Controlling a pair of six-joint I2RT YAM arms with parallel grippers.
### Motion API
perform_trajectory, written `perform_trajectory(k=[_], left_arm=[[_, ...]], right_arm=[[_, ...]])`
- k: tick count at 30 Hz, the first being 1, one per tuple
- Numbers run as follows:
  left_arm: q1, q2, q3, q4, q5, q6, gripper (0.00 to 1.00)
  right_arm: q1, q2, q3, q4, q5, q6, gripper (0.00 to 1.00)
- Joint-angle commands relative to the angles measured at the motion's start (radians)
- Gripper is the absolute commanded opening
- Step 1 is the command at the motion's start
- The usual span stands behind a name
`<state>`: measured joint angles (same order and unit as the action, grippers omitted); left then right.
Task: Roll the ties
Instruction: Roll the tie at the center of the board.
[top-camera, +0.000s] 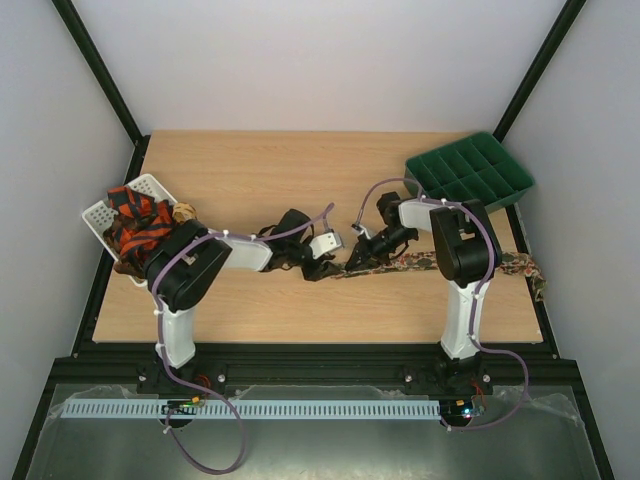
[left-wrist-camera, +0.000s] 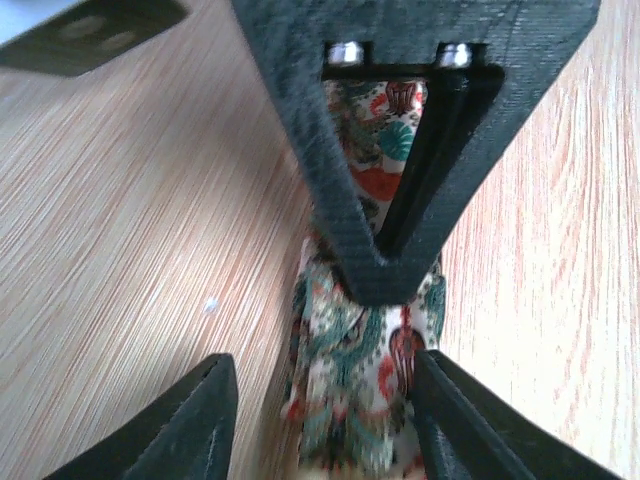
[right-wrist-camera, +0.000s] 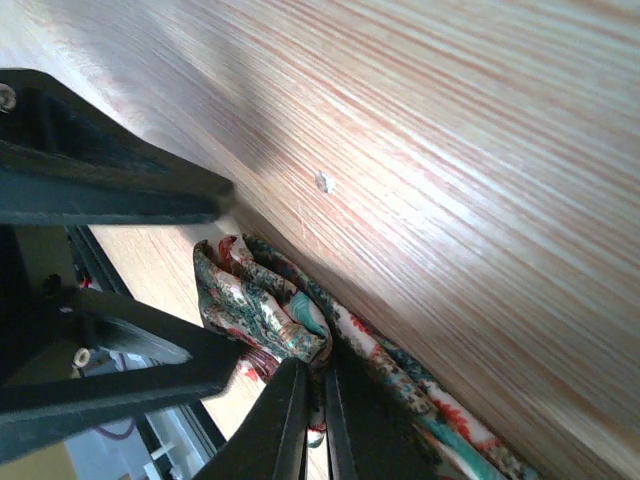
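A floral-print tie (top-camera: 515, 265) lies along the table's right half, with its left end bunched between the two grippers. My right gripper (top-camera: 362, 255) points left and is shut on that bunched end (right-wrist-camera: 250, 290); in its wrist view the right gripper (right-wrist-camera: 315, 365) has its fingers pinched together on a fold of the fabric. My left gripper (top-camera: 325, 265) faces it from the left. The left gripper (left-wrist-camera: 322, 360) stands open astride the tie (left-wrist-camera: 350, 390): the right finger (left-wrist-camera: 470, 420) touches the cloth and the left finger (left-wrist-camera: 180, 420) is apart from it. More ties (top-camera: 135, 228), red-orange and black, fill the basket.
The white basket (top-camera: 95, 215) sits at the table's left edge, with a small tan bundle (top-camera: 183, 212) beside it. A green compartment tray (top-camera: 470, 168) stands at the back right, just behind the right arm. Black frame rails border the table.
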<state>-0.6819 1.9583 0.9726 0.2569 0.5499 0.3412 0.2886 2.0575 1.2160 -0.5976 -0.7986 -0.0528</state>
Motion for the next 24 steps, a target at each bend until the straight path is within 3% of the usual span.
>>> perform_trajectory(k=[1, 12, 19, 24], left_arm=[[0.044, -0.084, -0.069, 0.034, 0.06, -0.001, 0.54], [0.042, -0.058, -0.137, 0.003, 0.052, 0.086, 0.48], [0.023, 0.009, -0.103, 0.041, 0.032, 0.09, 0.28], [0.007, -0.033, -0.085, 0.066, 0.102, 0.076, 0.23]], right_arm=[[0.005, 0.033, -0.044, 0.004, 0.113, -0.009, 0.06], [-0.003, 0.047, -0.059, 0.022, 0.178, 0.018, 0.01], [-0.003, 0.051, -0.079, 0.033, 0.188, 0.019, 0.01], [-0.002, 0.053, -0.085, 0.039, 0.181, 0.019, 0.01]])
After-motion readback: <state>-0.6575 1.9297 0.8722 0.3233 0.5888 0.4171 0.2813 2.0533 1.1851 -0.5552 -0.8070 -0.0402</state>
